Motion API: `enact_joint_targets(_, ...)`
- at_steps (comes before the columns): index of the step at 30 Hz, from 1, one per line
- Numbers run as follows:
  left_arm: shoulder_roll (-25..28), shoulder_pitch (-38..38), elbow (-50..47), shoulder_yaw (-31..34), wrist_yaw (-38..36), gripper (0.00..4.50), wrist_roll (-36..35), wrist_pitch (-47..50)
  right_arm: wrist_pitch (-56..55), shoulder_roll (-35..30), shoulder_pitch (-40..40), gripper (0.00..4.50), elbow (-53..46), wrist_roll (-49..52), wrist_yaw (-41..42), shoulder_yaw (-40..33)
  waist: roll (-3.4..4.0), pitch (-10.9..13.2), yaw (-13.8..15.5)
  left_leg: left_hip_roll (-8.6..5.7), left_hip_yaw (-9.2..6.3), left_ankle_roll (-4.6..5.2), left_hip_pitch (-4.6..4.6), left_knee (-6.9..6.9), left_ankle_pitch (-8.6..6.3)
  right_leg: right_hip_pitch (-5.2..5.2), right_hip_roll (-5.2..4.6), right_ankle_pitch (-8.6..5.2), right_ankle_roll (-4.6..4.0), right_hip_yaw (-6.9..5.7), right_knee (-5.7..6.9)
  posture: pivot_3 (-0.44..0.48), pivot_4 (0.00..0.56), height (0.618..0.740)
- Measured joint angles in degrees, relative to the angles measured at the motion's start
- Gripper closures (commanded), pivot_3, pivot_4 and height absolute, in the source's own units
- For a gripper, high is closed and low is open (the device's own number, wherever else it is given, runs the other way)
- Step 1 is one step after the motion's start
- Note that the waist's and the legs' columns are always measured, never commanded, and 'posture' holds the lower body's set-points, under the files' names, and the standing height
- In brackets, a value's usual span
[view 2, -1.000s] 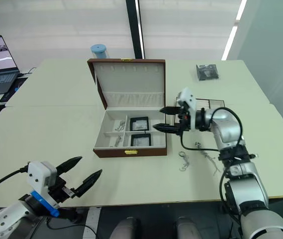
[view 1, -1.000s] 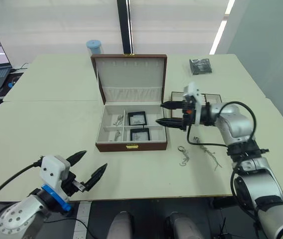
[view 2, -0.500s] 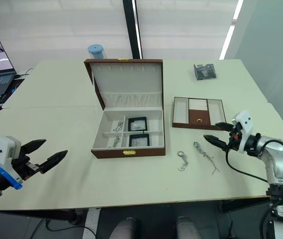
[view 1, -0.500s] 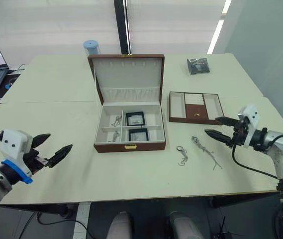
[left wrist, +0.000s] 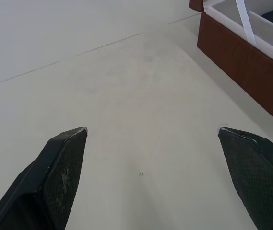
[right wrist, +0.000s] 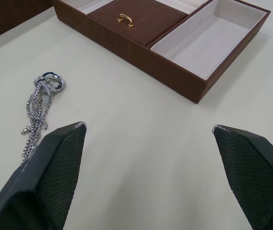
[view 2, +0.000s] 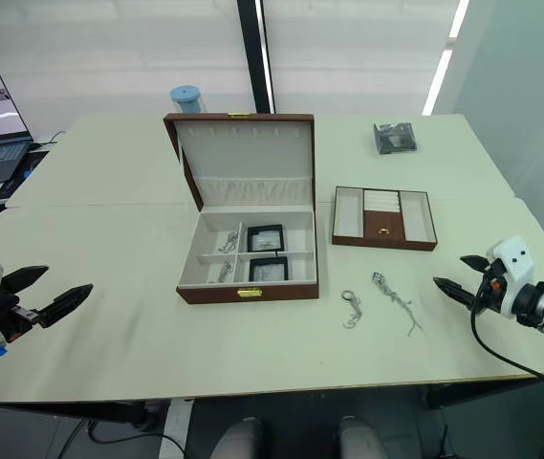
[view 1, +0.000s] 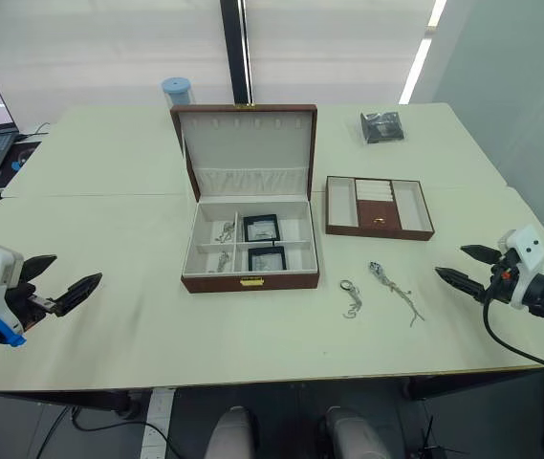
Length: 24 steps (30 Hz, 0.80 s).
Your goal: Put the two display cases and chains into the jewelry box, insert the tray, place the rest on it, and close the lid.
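Jewelry box (view 1: 250, 256): sits open at the middle of the worktop (view 1: 138, 316), well apart from both grippers, gold clasp facing the robot.
Lid (view 1: 246, 148): stands upright at the back of the box, cream lining and gathered pocket showing.
Display cases: both lie in the box's right-hand compartments, one (view 1: 262, 228) behind the other (view 1: 268, 258).
Chains in box: small silver pieces in the two left-hand compartments (view 1: 226, 231).
Tray (view 1: 379, 207): rests on the worktop just right of the box, apart from it; cream side compartments hold nothing, and the gold handle sits on the brown centre.
Loose chains: one with a ring end (view 1: 352, 300) lies in front of the box's right corner; a longer one (view 1: 394, 290) lies beside it, between the box and the right gripper.
Right gripper (view 1: 463, 265): fingers spread wide, holding nothing, near the worktop's right edge, pointing toward the longer chain and the tray.
Left gripper (view 1: 58, 281): fingers spread wide, holding nothing, over the worktop's left edge, far left of the box.
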Motion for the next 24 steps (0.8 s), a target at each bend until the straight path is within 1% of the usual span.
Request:
enact_joint_targets(19, -0.02, 0.38, -0.04, 0.82, -0.23, 0.00, 0.97, -0.08, -1.00, 0.00, -1.13, 0.04, 1.50, 0.00, -0.13, 0.51, 0.00, 0.00, 0.03, -0.01, 0.00, 0.00, 0.00, 0.00, 0.00, 0.01, -0.01, 0.00, 0.00, -0.01, 0.00, 0.000, 0.150, 0.740)
enact_joint_targets(24, -0.16, 0.64, -3.57, -0.80, -2.34, 0.00, 1.02, -1.06, 1.12, -0.53, -1.51, 0.04, -1.39, 1.84, 2.02, 1.69, 0.00, 0.00, 0.03, -0.01, 0.00, 0.00, 0.00, 0.01, 0.00, 0.02, -0.01, 0.00, 0.00, 0.00, 0.01, 0.000, 0.150, 0.740)
